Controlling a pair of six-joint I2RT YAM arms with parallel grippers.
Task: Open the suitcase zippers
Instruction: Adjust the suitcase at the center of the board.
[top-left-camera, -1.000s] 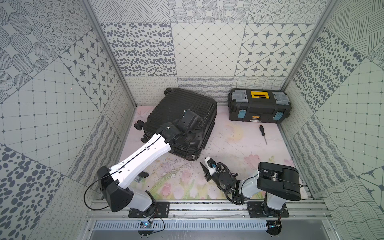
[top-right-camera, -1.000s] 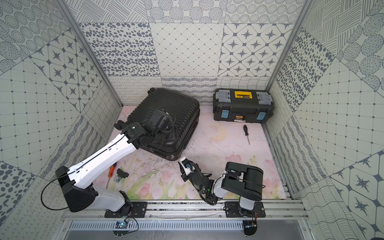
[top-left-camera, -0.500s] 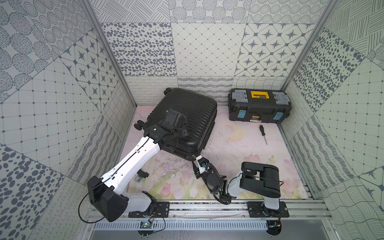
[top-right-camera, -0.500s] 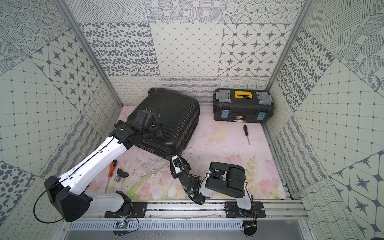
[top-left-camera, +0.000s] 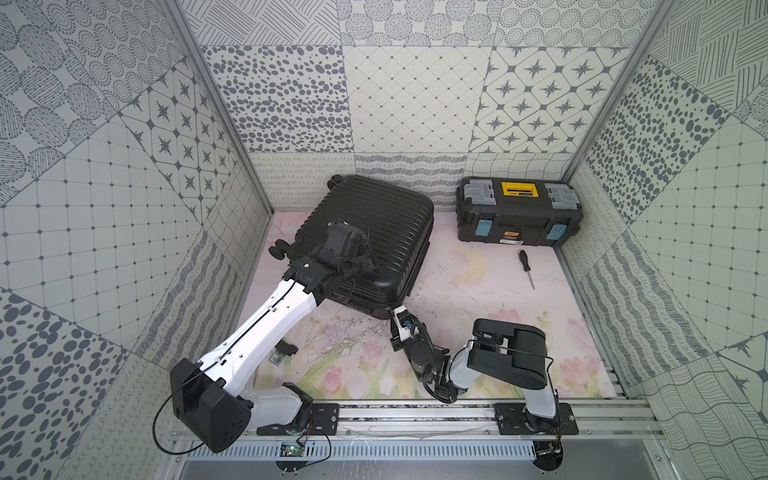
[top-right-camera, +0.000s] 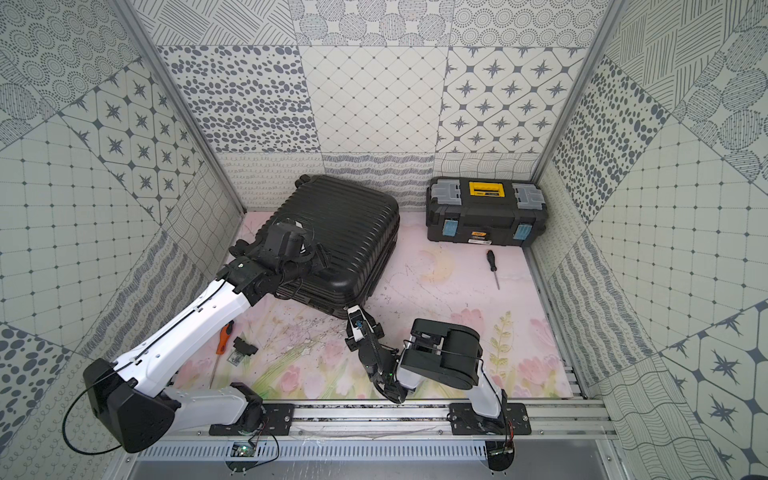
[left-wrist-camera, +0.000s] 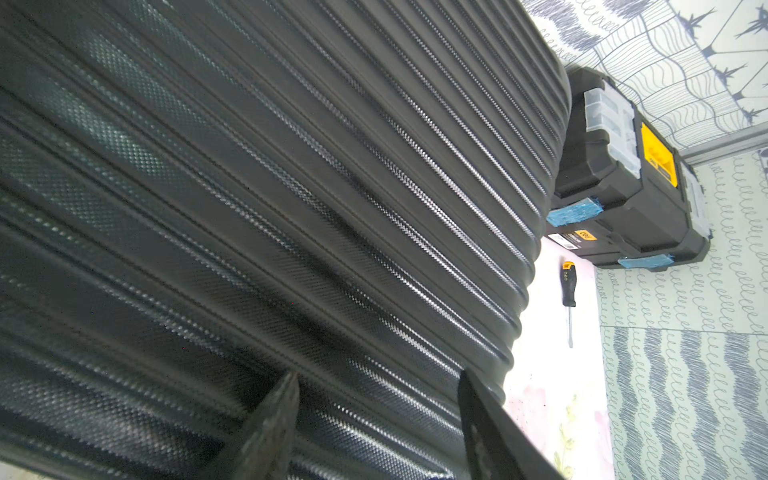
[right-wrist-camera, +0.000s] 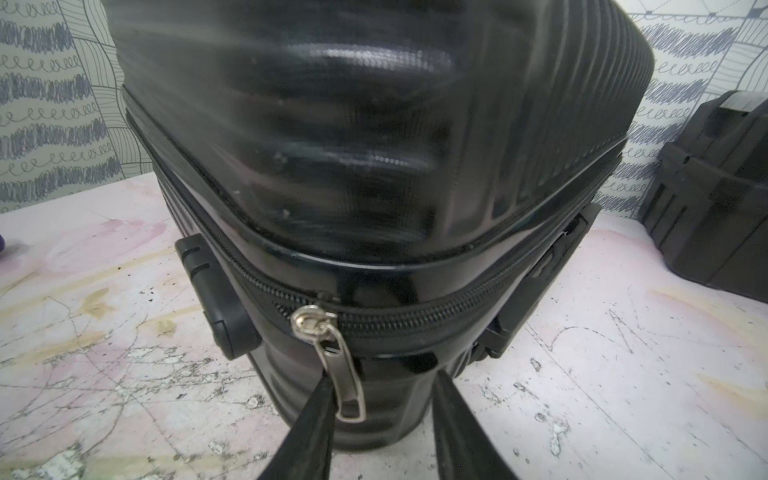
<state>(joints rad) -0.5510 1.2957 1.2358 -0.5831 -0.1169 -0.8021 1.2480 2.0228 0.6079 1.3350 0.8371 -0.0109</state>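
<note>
In both top views the suitcase (top-left-camera: 374, 232) lies closed at the far left corner of the tabletop (top-left-camera: 478, 299), with the right gripper (top-left-camera: 390, 311) at its nearest corner.

Left wrist: the left gripper (left-wrist-camera: 377, 376) stands spread over the ribbed shell, gripping nothing.

Right wrist: the right gripper's jaws are parted about the silver pull (right-wrist-camera: 343, 374) of the zippers (right-wrist-camera: 436, 316). The pull seems to brush one finger (right-wrist-camera: 316, 415), unclamped.
</note>
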